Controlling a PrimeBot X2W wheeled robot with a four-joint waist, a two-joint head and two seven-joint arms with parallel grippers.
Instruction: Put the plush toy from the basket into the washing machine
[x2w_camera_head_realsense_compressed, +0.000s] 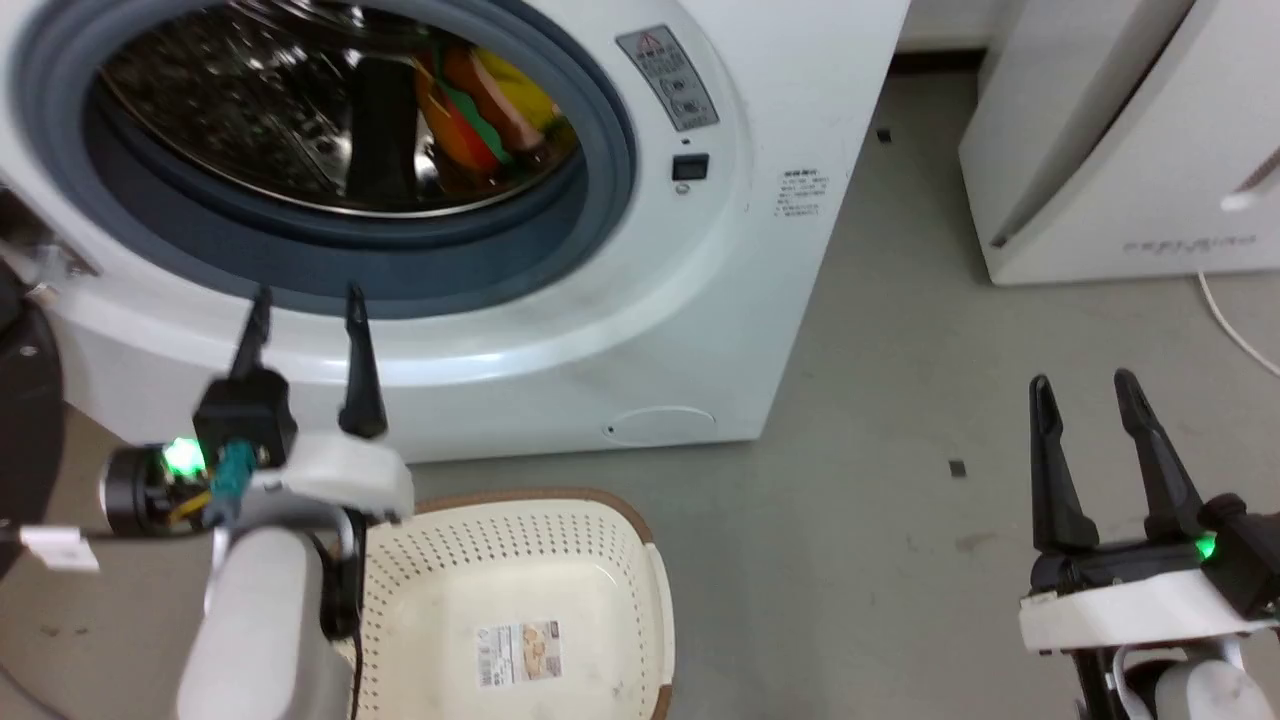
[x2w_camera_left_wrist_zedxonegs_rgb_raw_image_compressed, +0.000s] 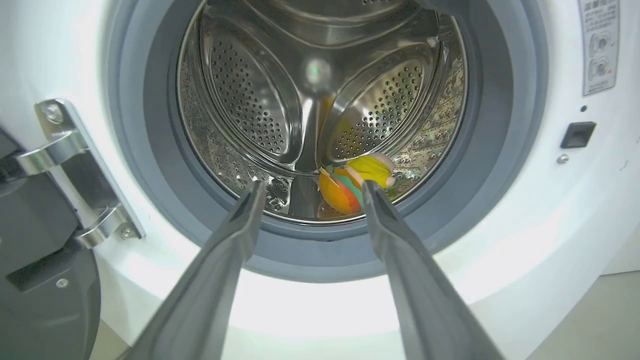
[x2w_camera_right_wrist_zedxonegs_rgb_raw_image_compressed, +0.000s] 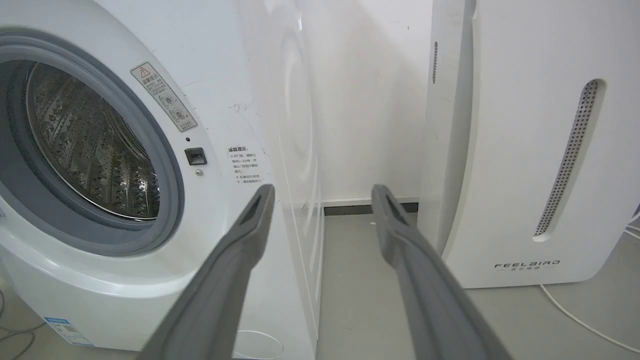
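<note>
A grey concrete floor (x2w_camera_head_realsense_compressed: 900, 420) runs in front of the washing machine (x2w_camera_head_realsense_compressed: 720, 300), with a white FEELBIRD appliance (x2w_camera_head_realsense_compressed: 1120, 150) standing to its right. The plush toy (x2w_camera_left_wrist_zedxonegs_rgb_raw_image_compressed: 356, 184) lies low in the shiny steel drum (x2w_camera_left_wrist_zedxonegs_rgb_raw_image_compressed: 250, 110), toward its right side. Its yellow hood and a bit of peach-pink head are uppermost, over the round orange body with green and red layers. The porthole stands uncovered, with the door hinge (x2w_camera_left_wrist_zedxonegs_rgb_raw_image_compressed: 75, 170) at its left edge. The left gripper (x2w_camera_head_realsense_compressed: 308, 300) hangs just outside the grey gasket (x2w_camera_left_wrist_zedxonegs_rgb_raw_image_compressed: 150, 200), its two dark fingers spread wide apart, gripping nothing and touching nothing. The right gripper (x2w_camera_head_realsense_compressed: 1082, 382) is over the floor well to the right, its fingers likewise parted and bare. The basket (x2w_camera_head_realsense_compressed: 520, 540) sits on the floor below the washer front, a paper label (x2w_camera_head_realsense_compressed: 518, 652) on its bottom.
</note>
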